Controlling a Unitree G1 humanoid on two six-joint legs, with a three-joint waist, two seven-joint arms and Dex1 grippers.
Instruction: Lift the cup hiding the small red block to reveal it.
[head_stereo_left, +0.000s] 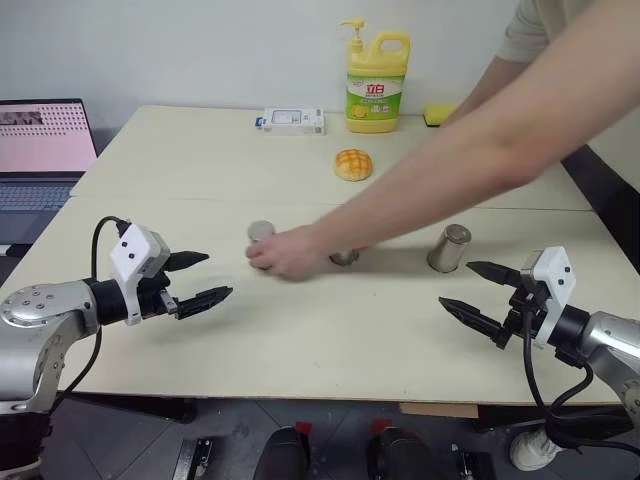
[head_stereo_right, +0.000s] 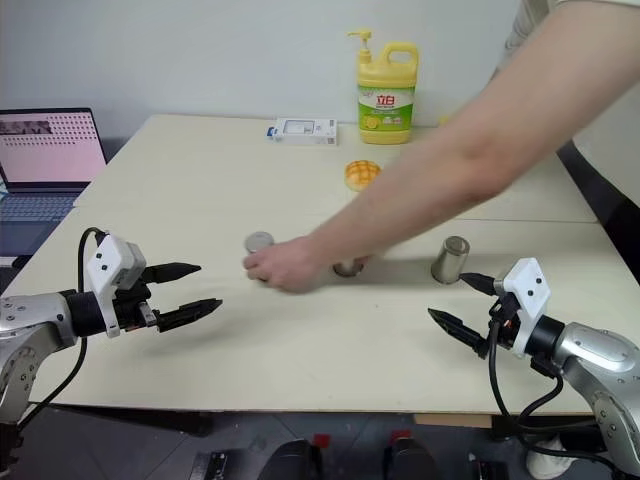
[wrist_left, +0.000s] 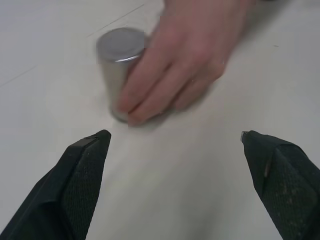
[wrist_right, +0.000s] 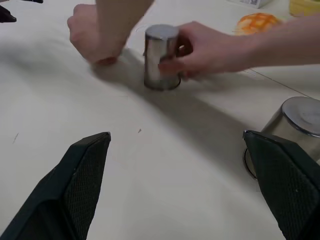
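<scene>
Three silvery metal cups stand upside down in a row on the table. A person's hand (head_stereo_left: 285, 250) rests on the left cup (head_stereo_left: 260, 232). The person's arm partly hides the middle cup (head_stereo_left: 344, 257), which a second hand (wrist_right: 210, 50) grips in the right wrist view. The right cup (head_stereo_left: 450, 247) stands free. The small red block is hidden, and I cannot tell under which cup. My left gripper (head_stereo_left: 218, 276) hovers open, short of the left cup and pointing at it. My right gripper (head_stereo_left: 456, 284) is open just in front of the right cup, with nothing between its fingers.
A yellow detergent bottle (head_stereo_left: 377, 80), a white box (head_stereo_left: 292, 121) and a yellow sponge (head_stereo_left: 437, 115) sit at the table's far edge. A round bun (head_stereo_left: 352, 164) lies mid-table. A laptop (head_stereo_left: 40, 150) stands off to the left. The person's arm crosses from the right.
</scene>
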